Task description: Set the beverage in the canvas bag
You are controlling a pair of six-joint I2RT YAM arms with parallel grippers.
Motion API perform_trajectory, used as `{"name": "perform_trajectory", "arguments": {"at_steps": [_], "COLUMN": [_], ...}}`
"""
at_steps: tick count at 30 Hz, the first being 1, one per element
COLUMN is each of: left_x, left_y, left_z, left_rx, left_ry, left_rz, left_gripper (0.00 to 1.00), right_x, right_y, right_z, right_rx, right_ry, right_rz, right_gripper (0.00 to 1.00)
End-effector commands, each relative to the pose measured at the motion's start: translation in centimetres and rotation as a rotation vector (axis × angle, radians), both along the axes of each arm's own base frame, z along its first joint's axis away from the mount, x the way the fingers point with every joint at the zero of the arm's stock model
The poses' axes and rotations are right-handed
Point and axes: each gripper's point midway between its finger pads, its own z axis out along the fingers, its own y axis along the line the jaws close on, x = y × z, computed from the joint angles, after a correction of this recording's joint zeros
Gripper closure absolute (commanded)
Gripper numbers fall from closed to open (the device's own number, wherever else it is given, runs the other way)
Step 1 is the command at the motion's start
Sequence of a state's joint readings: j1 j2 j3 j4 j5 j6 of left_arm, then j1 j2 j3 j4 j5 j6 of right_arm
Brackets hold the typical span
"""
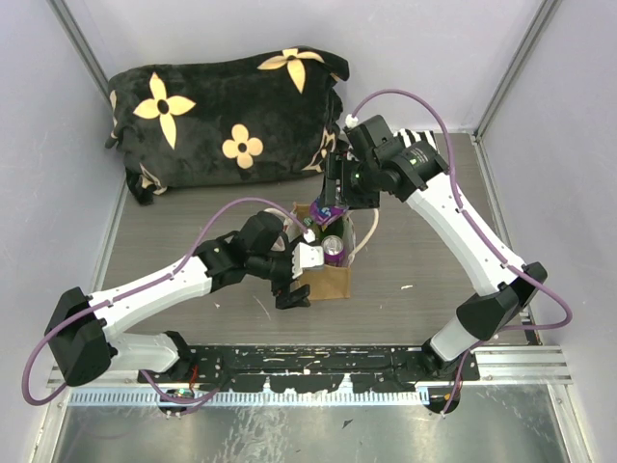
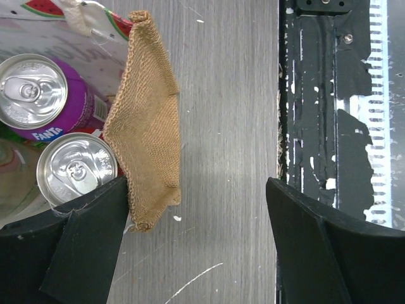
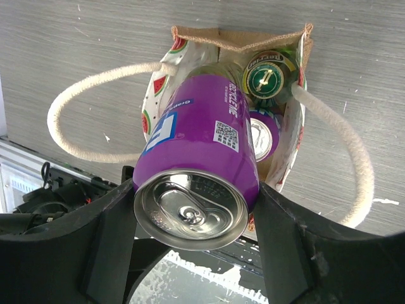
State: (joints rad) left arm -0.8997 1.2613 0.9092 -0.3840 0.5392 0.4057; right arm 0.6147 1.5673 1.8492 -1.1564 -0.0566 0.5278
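Observation:
The tan canvas bag (image 1: 331, 282) stands mid-table with its mouth open; its burlap wall (image 2: 149, 126) and cream rope handles (image 3: 82, 117) show in the wrist views. My right gripper (image 3: 196, 212) is shut on a purple can (image 3: 199, 158), tilted just above the bag's mouth (image 1: 333, 214). Inside the bag are a purple Fanta can (image 2: 38, 95), a second silver-topped can (image 2: 76, 168) and a green-capped bottle (image 3: 264, 76). My left gripper (image 2: 196, 221) is open at the bag's near edge (image 1: 292, 285), one finger (image 2: 82, 244) against the burlap wall.
A black cushion with yellow flowers (image 1: 222, 116) lies at the back left. A black chipped rail (image 1: 318, 362) runs along the table's near edge, close to my left gripper's other finger (image 2: 329, 247). Grey walls enclose the table.

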Motion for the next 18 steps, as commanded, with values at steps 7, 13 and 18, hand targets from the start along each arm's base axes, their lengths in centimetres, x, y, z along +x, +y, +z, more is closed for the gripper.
{"name": "perform_trajectory", "arguments": {"at_steps": [7,13,18], "left_x": [-3.2,-3.3,-3.4], "left_y": [-0.2,-0.1,0.1], "left_z": [-0.4,-0.3,-0.5], "left_rx": [-0.014,-0.018,-0.012], "left_ry": [0.073,0.065,0.052], "left_rz": [-0.073,-0.085,-0.092], "left_gripper": [0.08,0.08,0.08], "right_x": [-1.0,-3.0,-4.2], "right_y": [2.2,3.2,2.7], "right_z": [1.0,-0.8,-2.8], "right_rx": [0.046,-0.001,-0.048], "right_ry": [-0.039,0.016,0.055], "right_rz": [0.042,0.087,0.08], "right_gripper": [0.99,0.99,0.99]}}
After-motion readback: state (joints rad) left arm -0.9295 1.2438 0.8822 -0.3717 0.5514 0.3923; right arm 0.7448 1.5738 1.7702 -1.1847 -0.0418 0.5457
